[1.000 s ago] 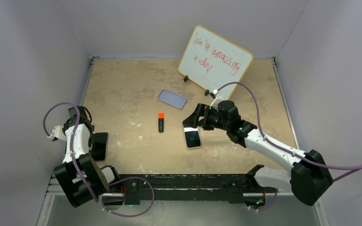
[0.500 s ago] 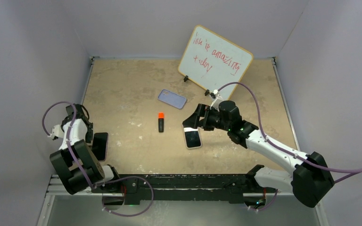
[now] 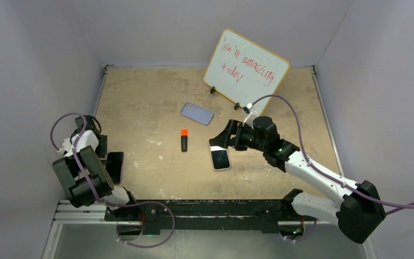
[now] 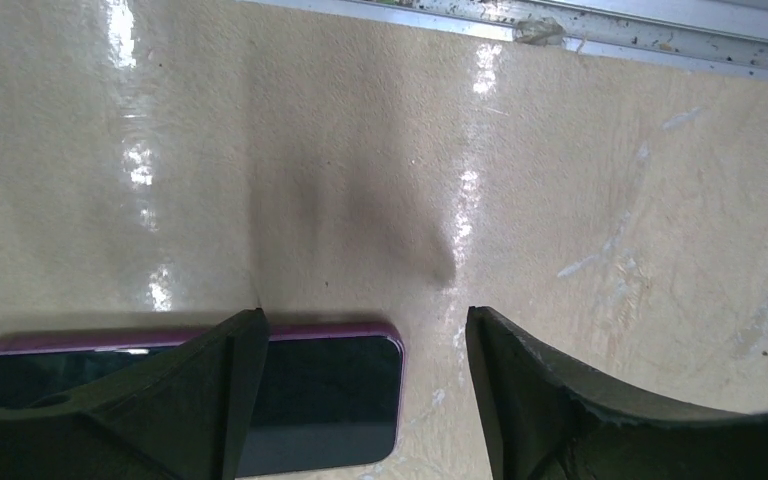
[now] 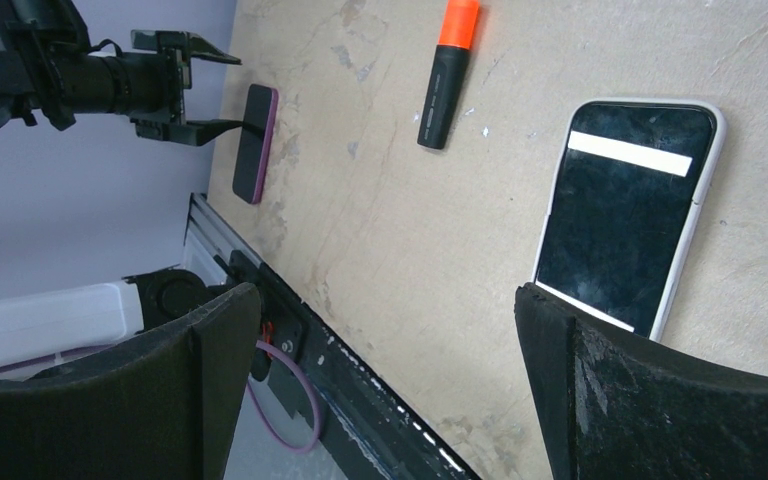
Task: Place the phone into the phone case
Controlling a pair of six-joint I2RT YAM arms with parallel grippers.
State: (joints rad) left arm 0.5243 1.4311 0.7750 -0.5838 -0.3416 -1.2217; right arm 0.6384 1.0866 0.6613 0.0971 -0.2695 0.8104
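Note:
The phone (image 3: 220, 158), black screen with a pale edge, lies face up at the table's middle; it also shows in the right wrist view (image 5: 625, 215). The lavender phone case (image 3: 197, 113) lies flat further back, apart from the phone. My right gripper (image 3: 219, 141) is open and empty, hovering over the phone's far end; in its wrist view (image 5: 385, 295) the phone lies beside one finger. My left gripper (image 3: 103, 154) is open and empty at the far left, low over the table (image 4: 365, 315).
A second dark phone with a purple edge (image 3: 114, 166) lies by my left gripper, partly under one finger (image 4: 320, 400). A black marker with an orange cap (image 3: 184, 140) lies left of the phone. A whiteboard with red writing (image 3: 246, 67) stands at the back.
My left arm has swung its elbow leftward and its wrist has shifted a little toward the back. My right gripper has edged slightly to the right. The phone and case have not moved.

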